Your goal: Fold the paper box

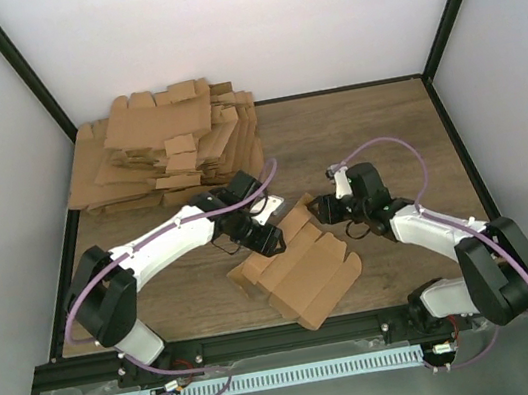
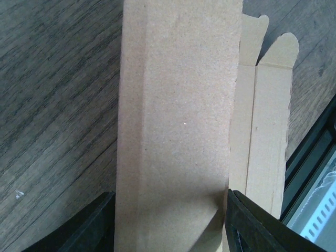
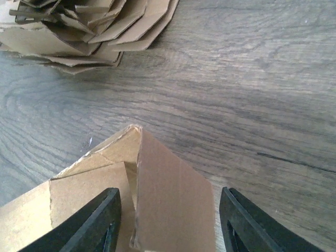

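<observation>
One panel of the paper box [image 1: 302, 272] is clasped by the left fingers [image 2: 89, 231]; a raised flap is straddled by parted right fingers [image 3: 94, 226].

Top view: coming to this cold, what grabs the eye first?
The half-folded paper box lies front and centre, with the left gripper clamping one panel and the right gripper open astride a raised flap. Behind them, a big untidy pile of flat blanks fills the far left corner.
</observation>
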Controlling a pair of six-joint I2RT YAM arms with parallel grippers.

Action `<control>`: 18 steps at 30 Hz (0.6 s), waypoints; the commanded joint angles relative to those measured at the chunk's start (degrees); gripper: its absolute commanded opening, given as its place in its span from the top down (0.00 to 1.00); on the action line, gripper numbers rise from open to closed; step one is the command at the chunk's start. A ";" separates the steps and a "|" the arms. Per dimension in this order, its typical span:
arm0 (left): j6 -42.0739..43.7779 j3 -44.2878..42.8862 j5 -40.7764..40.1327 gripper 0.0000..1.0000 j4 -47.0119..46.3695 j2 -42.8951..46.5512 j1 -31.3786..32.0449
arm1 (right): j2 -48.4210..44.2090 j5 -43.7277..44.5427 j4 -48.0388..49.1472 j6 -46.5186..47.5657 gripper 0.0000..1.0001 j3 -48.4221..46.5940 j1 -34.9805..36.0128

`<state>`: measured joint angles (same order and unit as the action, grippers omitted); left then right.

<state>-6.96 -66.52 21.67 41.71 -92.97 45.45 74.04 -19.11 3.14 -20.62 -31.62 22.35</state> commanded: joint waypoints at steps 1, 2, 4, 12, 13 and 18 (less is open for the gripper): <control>0.46 -0.35 -1.01 0.44 -0.15 -1.14 -0.15 | 0.39 0.85 0.17 1.20 0.51 0.72 1.11; 0.38 -0.36 -1.44 0.43 -0.08 -1.18 -0.16 | 0.26 1.10 -0.01 1.36 0.55 0.64 1.18; 0.30 -0.32 -2.28 0.44 -0.09 -1.04 -0.10 | -0.04 1.83 -0.72 1.62 0.62 0.22 1.35; -1.05 -0.70 -4.67 0.43 -0.77 -0.51 -0.14 | -3.89 2.71 -3.50 1.48 0.89 1.16 2.42; -1.12 -0.86 -4.97 0.44 -0.76 -0.54 -0.11 | -4.54 2.79 -3.97 1.33 0.91 1.27 2.58; -1.12 -1.41 -6.18 0.43 -0.46 -0.88 -0.14 | -8.28 2.13 -6.15 0.77 0.95 1.89 3.05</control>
<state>-7.64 -66.52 16.91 41.67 -93.56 45.45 68.62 -17.10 -0.64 -19.53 -30.11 24.53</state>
